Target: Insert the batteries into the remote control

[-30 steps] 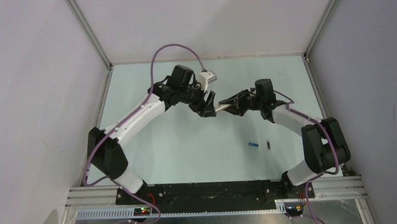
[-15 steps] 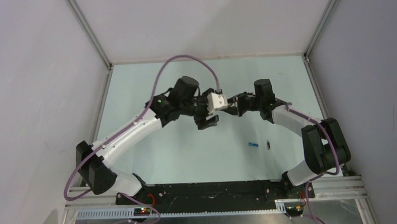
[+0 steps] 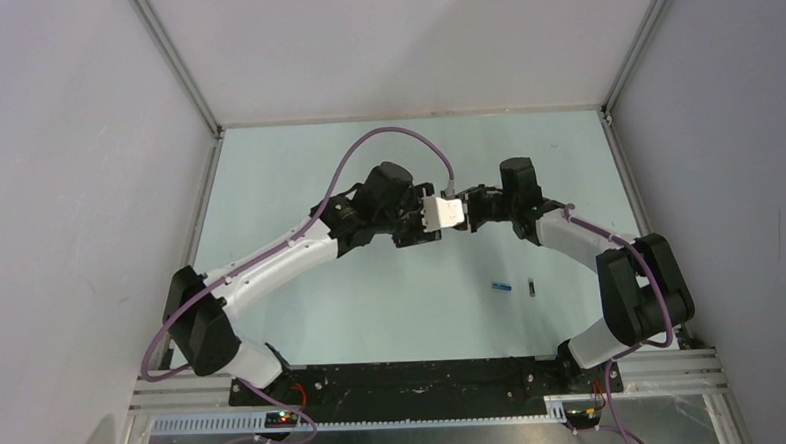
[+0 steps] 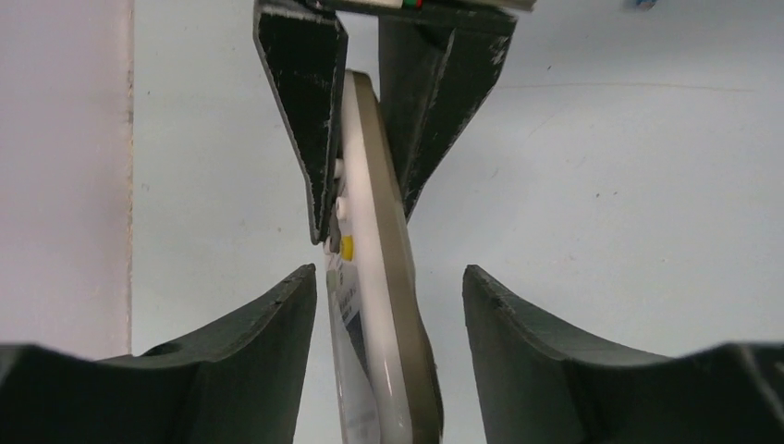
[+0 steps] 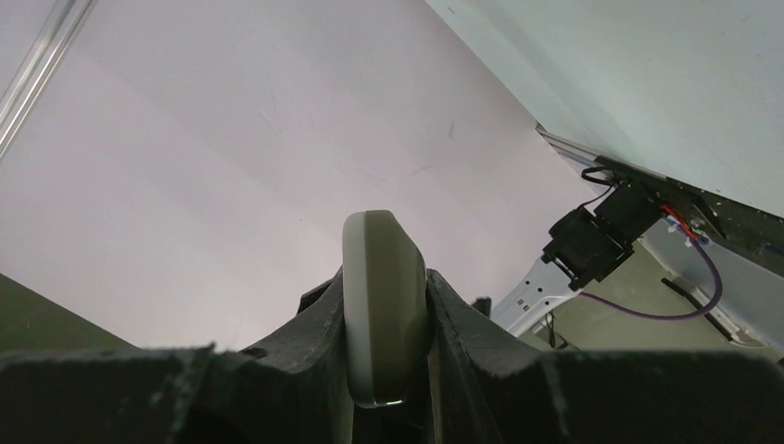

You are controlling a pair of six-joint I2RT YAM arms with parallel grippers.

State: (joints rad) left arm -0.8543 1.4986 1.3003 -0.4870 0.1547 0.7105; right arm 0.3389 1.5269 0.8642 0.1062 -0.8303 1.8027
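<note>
From above, both arms reach in over the pale green table and meet near its middle, the left end effector and the right end effector almost nose to nose. The white camera box on the left wrist covers the spot between them, so the remote control cannot be made out here. The blue battery and the dark battery lie on the table just beside each other, nearer the right arm and well apart from both end effectors. In the left wrist view the remote control is seen edge-on and upright, its white buttoned face with a yellow key turned left and its tan back turned right. The right end effector comes down from the top of this view and is clenched on the far part of the remote. The left end effector is released, its fingers spread to either side of the near part with a gap on each side. In the right wrist view the right end effector grips the remote control, whose rounded tan end stands up between its fingers against the pale wall.
</note>
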